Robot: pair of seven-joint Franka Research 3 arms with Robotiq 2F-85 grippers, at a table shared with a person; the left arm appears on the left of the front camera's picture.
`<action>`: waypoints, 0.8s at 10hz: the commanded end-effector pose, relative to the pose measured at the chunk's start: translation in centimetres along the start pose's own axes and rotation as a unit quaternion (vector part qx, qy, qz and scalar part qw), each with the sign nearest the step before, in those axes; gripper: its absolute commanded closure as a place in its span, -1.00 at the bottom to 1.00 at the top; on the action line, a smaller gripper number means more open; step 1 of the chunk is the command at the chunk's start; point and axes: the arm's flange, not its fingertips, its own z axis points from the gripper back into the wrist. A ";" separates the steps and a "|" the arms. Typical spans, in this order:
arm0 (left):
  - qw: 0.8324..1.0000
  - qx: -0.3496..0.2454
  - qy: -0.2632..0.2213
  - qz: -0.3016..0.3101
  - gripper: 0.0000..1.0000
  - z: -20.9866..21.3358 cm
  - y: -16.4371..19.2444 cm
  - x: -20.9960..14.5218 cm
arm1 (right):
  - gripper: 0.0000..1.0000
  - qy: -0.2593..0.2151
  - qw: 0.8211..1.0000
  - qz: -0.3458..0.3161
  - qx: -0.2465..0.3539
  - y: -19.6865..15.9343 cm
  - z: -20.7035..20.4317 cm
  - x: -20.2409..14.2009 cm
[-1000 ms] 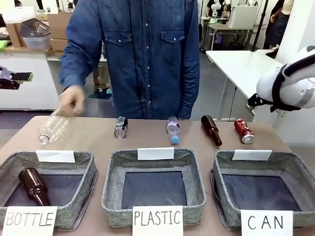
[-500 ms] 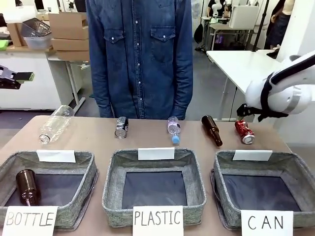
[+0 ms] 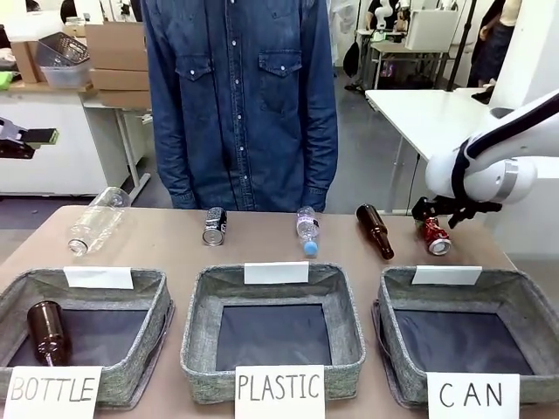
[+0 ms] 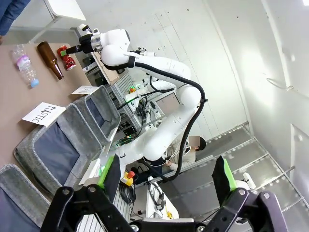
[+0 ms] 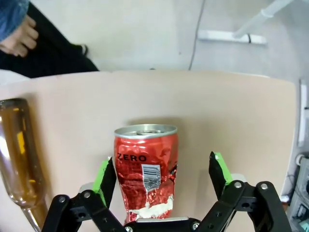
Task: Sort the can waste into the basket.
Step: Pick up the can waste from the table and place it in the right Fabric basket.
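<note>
Lower now, the right gripper (image 5: pixel 161 170) straddles the red can (image 5: pixel 145 179) — jaws wide, empty — can's length running along the fingers (image 5: pixel 105 175), perhaps brushing one.

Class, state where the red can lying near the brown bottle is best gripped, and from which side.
Across its crumpled middle, from above: the red can lies on its side on the table, leaving its curved flanks free. The open right gripper straddles it so.
</note>
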 end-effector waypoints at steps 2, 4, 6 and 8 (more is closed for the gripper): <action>1.000 -0.012 -0.004 -0.013 -1.00 -0.1 -0.2 0.1 | -1.00 0.012 1.000 0.006 -0.011 0.5 -0.1 1.0; 1.000 -0.012 -0.004 -0.013 -1.00 -0.1 -0.2 0.1 | 0.19 0.025 1.000 0.013 -0.012 0.9 -0.6 1.0; 1.000 -0.012 -0.004 -0.013 -1.00 -0.1 -0.2 0.1 | 1.00 0.029 0.999 0.015 -0.013 1.0 -0.7 1.0; 1.000 -0.012 -0.004 -0.013 -1.00 -0.1 -0.2 0.1 | 1.00 0.029 0.999 0.017 -0.014 0.9 -0.7 1.0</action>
